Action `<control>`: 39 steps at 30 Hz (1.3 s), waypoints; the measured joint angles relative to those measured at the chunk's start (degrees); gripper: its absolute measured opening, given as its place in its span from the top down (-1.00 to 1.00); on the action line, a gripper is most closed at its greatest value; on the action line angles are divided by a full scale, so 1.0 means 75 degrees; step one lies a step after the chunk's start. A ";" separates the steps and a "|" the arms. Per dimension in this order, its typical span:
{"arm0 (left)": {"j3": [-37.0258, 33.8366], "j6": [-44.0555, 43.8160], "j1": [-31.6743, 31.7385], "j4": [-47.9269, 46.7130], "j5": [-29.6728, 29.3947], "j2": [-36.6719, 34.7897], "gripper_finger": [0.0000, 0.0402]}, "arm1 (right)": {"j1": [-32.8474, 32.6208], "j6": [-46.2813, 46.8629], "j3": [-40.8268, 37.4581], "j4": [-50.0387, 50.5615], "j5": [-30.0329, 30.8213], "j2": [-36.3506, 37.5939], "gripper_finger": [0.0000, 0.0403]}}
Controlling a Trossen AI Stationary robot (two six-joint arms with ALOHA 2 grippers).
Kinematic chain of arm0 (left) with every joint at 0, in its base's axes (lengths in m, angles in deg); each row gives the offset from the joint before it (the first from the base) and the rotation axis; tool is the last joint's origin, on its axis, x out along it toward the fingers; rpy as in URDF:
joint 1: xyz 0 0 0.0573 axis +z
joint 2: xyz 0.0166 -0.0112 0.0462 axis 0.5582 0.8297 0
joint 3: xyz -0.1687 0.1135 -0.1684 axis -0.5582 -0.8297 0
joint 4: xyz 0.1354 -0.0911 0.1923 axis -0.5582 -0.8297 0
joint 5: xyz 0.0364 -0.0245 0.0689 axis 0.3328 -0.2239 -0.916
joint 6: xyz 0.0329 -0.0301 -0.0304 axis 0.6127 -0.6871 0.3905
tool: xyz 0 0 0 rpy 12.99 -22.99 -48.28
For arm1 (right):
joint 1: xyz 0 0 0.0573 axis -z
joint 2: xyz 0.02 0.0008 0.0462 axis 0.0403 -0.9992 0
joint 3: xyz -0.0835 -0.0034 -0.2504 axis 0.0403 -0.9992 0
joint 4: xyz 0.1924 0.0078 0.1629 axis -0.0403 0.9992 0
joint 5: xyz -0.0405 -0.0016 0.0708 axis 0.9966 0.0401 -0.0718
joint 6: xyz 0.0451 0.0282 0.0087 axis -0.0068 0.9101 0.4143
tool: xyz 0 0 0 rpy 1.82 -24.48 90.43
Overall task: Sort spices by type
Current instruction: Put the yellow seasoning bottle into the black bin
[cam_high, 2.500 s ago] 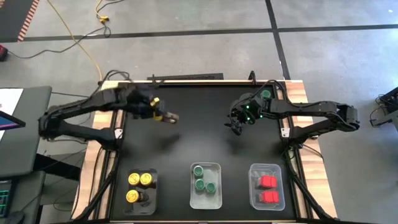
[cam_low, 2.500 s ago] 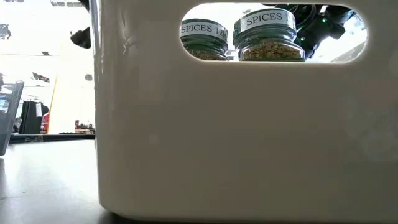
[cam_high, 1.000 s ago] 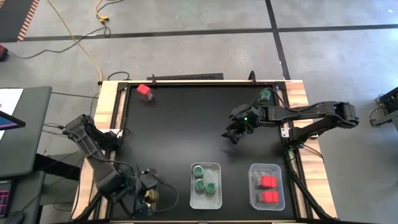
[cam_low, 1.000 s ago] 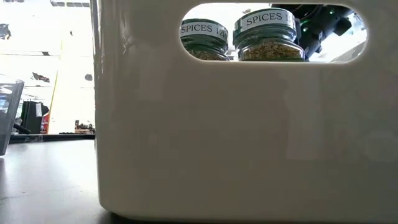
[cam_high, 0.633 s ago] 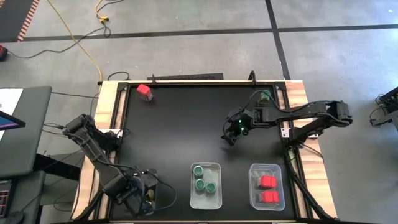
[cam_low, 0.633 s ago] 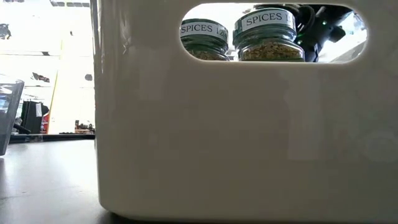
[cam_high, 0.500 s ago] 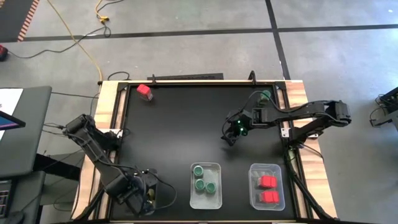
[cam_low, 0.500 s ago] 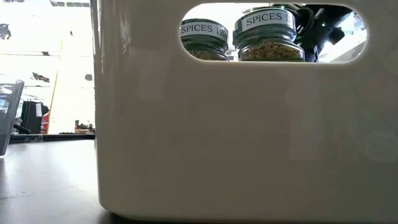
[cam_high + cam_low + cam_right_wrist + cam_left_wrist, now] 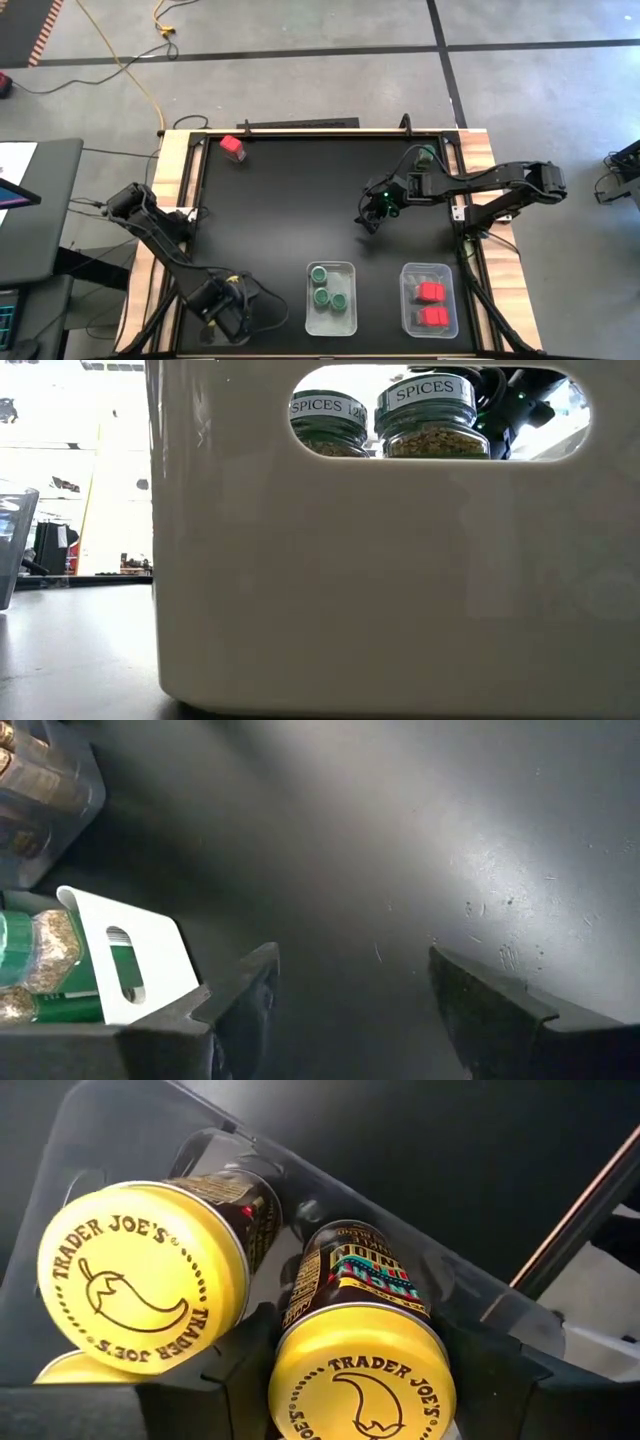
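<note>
A grey concrete floor (image 9: 300, 85) crossed by dark seams surrounds the wood-edged black table (image 9: 290, 220), with a yellow cable (image 9: 140, 75) trailing across it

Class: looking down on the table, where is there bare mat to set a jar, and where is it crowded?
Free: the broad black mat between the red jar at the back, the right tool, and the trays. Crowded: the front edge, with green tray, red tray and left tool.

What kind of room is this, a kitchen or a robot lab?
Most likely a robot lab or workshop. The floor is bare grey concrete with black tape lines, a yellow cable trails across it, and two robot arms are mounted at a black table.
</note>
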 joint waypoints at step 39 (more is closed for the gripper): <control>-0.0019 -0.1299 0.0034 0.0267 0.0115 0.0000 -0.26 | 0.0003 -0.0009 0.0000 0.0000 -0.0003 0.0000 -0.40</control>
